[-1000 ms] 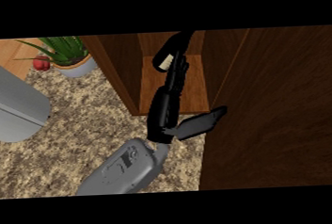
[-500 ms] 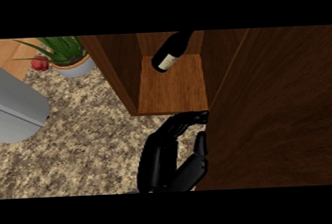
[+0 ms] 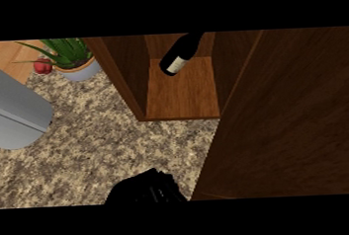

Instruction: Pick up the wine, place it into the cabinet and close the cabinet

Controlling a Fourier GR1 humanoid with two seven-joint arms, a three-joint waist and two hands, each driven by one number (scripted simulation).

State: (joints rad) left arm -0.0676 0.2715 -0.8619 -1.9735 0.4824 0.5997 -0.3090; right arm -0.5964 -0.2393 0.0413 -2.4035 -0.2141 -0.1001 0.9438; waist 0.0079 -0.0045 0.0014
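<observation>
Speckled granite counter (image 3: 98, 142) fills the foreground. Left hand (image 3: 148, 189) low at the bottom edge, fingers curled together, holding nothing, just beside the open cabinet door (image 3: 294, 124). Farther back, wine (image 3: 179, 57) rests on the cabinet (image 3: 182, 97) floor.

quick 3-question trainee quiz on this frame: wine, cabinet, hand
1. True or false: the wine bottle is inside the cabinet.
2. The cabinet door is: A) open B) shut C) missing.
3. Fill in: the plant stands at the counter's far ____ corner.

Key: 1 true. 2 A. 3 left.

Only one hand shows, at the bottom edge, holding nothing.
</observation>
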